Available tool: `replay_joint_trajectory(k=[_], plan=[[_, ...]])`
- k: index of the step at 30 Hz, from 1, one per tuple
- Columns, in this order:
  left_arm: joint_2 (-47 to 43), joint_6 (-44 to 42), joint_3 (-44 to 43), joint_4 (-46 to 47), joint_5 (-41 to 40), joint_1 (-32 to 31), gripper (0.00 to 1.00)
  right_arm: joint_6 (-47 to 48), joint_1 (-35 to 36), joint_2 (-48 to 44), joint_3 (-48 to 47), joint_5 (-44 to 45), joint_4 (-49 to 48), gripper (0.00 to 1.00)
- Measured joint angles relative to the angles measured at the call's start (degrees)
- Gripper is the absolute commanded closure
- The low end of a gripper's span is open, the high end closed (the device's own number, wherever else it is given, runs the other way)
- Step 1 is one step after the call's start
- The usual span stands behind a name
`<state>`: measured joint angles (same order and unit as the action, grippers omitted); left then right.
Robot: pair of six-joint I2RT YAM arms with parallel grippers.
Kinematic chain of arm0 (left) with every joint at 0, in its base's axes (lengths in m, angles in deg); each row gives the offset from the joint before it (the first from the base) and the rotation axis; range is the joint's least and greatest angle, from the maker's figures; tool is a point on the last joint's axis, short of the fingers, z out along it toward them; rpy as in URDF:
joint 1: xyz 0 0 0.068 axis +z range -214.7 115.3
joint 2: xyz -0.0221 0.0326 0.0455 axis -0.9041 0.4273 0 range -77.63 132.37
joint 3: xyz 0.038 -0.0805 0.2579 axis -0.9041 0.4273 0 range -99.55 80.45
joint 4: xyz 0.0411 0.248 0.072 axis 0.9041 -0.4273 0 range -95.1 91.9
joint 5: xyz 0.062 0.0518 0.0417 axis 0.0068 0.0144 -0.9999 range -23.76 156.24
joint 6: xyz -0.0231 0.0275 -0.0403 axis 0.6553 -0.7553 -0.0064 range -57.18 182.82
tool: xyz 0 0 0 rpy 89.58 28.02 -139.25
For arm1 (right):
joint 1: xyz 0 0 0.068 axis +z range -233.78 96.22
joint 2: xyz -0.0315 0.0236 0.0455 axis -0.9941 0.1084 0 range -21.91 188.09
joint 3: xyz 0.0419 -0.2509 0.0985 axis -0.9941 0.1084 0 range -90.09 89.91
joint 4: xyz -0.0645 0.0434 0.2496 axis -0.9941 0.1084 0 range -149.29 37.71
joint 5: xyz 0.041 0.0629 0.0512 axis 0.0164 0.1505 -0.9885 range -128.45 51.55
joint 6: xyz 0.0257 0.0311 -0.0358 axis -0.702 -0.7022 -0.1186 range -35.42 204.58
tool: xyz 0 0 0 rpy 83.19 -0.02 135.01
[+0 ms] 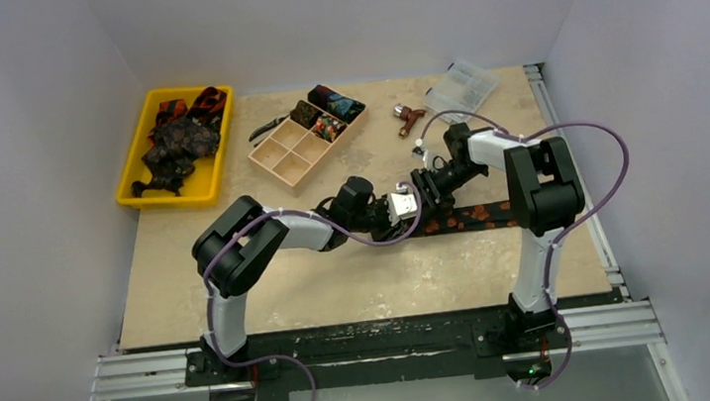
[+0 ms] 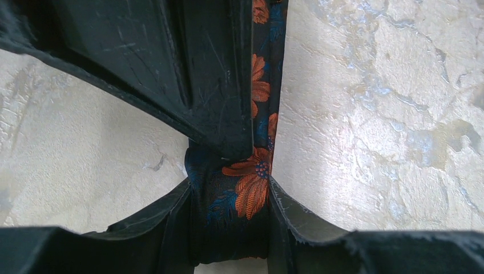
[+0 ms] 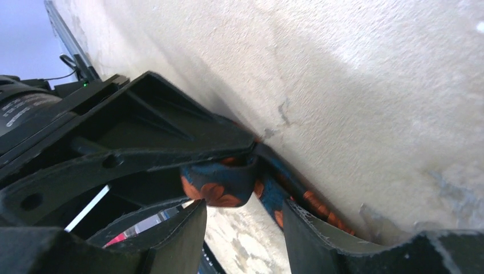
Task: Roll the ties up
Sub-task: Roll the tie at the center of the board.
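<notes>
The left fingers (image 2: 165, 222) clamp the rolled end of the tie (image 2: 246, 188) on the desk (image 2: 371, 114). The right fingers (image 3: 319, 240) stand apart beside it.

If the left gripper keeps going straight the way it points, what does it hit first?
The tie already sits between the fingers of the left gripper; just beyond, apparently, comes a finger of the right gripper.

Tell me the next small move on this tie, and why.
Probably turn the left gripper a part-turn, rolling toward the flat length. It pinches only a small rolled end of the tie, most of which lies unrolled, while the open right gripper sits beside it.
</notes>
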<state>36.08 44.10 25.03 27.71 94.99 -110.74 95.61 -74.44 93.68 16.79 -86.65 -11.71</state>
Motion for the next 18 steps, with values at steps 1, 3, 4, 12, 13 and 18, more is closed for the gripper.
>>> replay_joint_trajectory(k=[1,3,4,12,13,18], plan=[[0.00,-0.39,-0.52,-1.01,-0.31,-0.09,0.67,-0.33,-0.02,-0.70,0.42,-0.22,-0.39,0.48],[0.00,-0.96,-1.81,-3.43,-0.92,-0.28,0.67,-1.11,0.02,-2.38,1.62,-0.79,-0.81,0.49],[0.00,-1.38,-2.38,-4.57,-1.22,-0.44,0.67,-1.46,0.17,-2.95,1.92,-0.87,-0.81,0.50],[0.00,-4.26,-5.49,-10.64,-3.43,-1.60,0.64,-3.93,2.40,-1.51,1.68,-0.87,-2.73,0.80],[0.00,-4.52,-5.73,-11.19,-3.52,-1.66,0.62,-4.15,2.38,-0.96,1.49,-1.11,-2.64,0.93],[0.00,-4.90,-6.58,-12.85,-3.69,-1.66,0.45,-5.07,1.95,0.02,1.11,-3.08,-1.73,1.00]])
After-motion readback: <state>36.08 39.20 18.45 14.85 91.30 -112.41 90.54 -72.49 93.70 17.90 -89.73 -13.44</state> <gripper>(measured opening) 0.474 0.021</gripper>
